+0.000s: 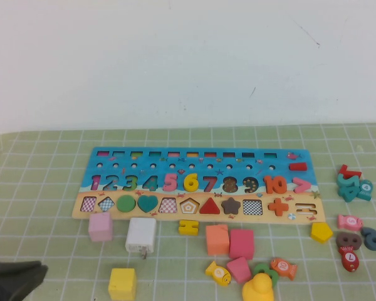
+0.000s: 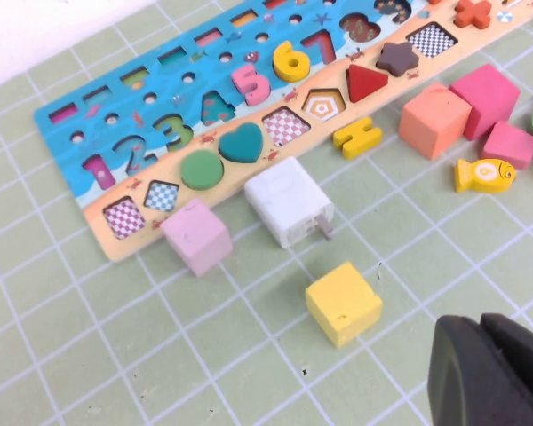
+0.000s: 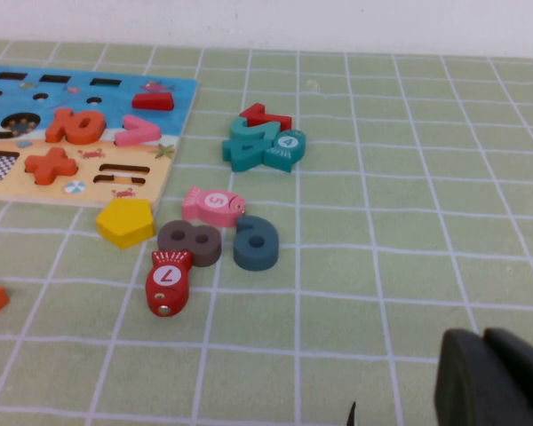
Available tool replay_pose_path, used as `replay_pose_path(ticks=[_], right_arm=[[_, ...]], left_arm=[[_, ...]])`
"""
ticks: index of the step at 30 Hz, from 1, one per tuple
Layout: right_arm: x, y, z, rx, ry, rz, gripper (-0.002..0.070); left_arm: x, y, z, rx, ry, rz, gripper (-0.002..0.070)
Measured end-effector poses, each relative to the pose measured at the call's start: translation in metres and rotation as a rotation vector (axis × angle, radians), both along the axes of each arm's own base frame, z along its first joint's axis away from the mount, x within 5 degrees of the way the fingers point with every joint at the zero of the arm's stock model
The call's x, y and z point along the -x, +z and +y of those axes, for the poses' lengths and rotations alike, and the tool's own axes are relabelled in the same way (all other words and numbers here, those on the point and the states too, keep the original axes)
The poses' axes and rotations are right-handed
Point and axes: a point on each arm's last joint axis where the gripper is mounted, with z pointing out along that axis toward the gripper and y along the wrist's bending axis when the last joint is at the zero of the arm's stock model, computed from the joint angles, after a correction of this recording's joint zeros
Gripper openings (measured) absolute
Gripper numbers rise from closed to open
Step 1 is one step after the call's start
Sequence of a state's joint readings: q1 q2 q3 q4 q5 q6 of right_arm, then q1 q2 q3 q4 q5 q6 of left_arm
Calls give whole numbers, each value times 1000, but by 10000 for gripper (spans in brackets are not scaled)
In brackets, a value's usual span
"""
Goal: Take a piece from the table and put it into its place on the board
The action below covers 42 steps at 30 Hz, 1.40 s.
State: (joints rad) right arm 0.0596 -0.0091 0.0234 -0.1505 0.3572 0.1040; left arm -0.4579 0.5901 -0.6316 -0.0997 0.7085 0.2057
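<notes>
The board (image 1: 116, 155) lies across the middle of the green checked mat, its blue band carrying coloured numerals. The piece, a yellow 6 (image 1: 191, 182) (image 2: 290, 60), sits on the board between the pink 5 and the red 7, with no gripper touching it. My left gripper (image 1: 42, 271) (image 2: 481, 327) is raised at the near left corner, shut and empty, well short of a yellow cube (image 2: 342, 303). My right gripper (image 3: 484, 337) shows only in its wrist view, shut and empty, over bare mat to the right of the board.
In front of the board stand a pale pink cube (image 1: 100, 226), a white plug charger (image 1: 140, 235), a yellow equals piece (image 1: 188, 227), and orange and pink cubes (image 1: 217, 239). Loose numerals and fish pieces (image 1: 354, 187) lie at the right, beside a yellow pentagon (image 1: 321, 232).
</notes>
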Motion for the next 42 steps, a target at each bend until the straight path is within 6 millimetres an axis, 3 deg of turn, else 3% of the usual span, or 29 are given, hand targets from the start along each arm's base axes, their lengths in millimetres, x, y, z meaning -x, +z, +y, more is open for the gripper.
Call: replay_pose_path(ticks=[7, 10, 20, 24, 32, 42], right_arm=[[0, 0, 0, 0, 0, 0, -1], [0, 0, 0, 0, 0, 0, -1], [0, 0, 0, 0, 0, 0, -1], [0, 0, 0, 0, 0, 0, -1], [0, 0, 0, 0, 0, 0, -1], [0, 0, 0, 0, 0, 0, -1]], left_arm=[[15, 0, 9, -8, 22, 5, -1], [18, -9, 11, 12, 31, -11, -1], [26, -77, 26, 266, 172, -430, -1], [30, -107, 35, 281, 283, -501, -1], [35, -119, 47, 288, 474, -507, -1], [40, -137, 43, 245, 435, -312, -1]])
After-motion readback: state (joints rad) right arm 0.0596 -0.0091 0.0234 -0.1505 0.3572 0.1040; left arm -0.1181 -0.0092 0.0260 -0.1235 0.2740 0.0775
